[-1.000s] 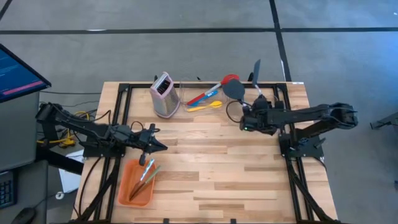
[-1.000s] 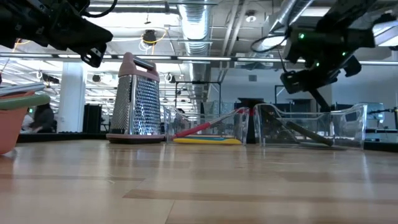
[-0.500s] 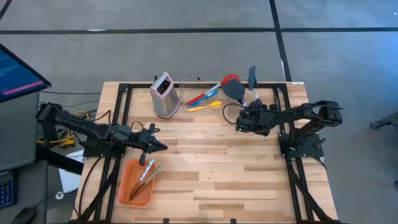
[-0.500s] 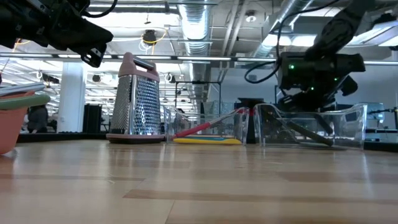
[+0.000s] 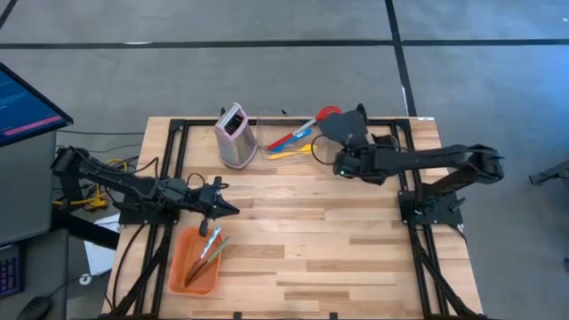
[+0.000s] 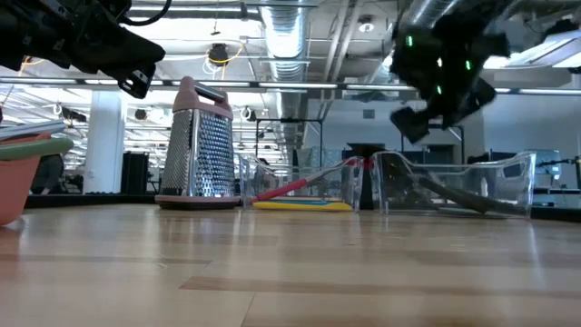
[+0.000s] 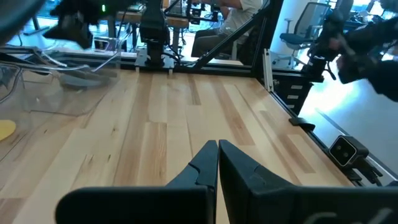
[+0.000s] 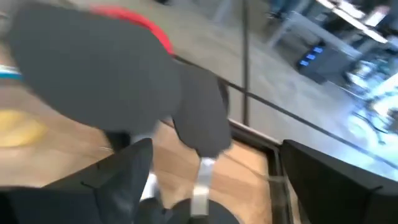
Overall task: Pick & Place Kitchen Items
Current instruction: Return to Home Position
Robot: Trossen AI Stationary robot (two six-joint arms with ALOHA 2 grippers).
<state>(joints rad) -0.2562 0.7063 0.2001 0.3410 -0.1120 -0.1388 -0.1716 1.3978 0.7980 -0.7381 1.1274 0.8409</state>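
Two black spatulas lie at the table's far right: one blade (image 5: 335, 128) (image 8: 87, 68) and a second (image 5: 357, 114) (image 8: 199, 118) whose metal neck (image 8: 200, 177) runs back between my right gripper's fingers. My right gripper (image 5: 341, 164) (image 8: 214, 150) is open, just near of the blades, with its fingers wide on either side of that neck. A red long-handled spoon (image 5: 307, 129) and a yellow spoon (image 5: 292, 153) lie left of the spatulas. My left gripper (image 5: 233, 210) (image 7: 217, 146) hangs shut just beyond the far end of the orange tray (image 5: 182, 267), which holds thin tools (image 5: 210, 247).
A pink-topped metal grater (image 5: 236, 135) (image 6: 198, 145) stands upright at the far middle. Clear plastic bins (image 6: 454, 186) (image 6: 300, 186) hold the spoons and spatulas. Bare wood (image 5: 311, 240) lies between the arms. A monitor (image 5: 22, 107) stands off the table's left.
My right gripper has moved toward the table's left edge along the far side. The black spatula, whose blade stood out beyond the gripper toward the far edge, has tipped over leftward and now lies beside the other black spatula.
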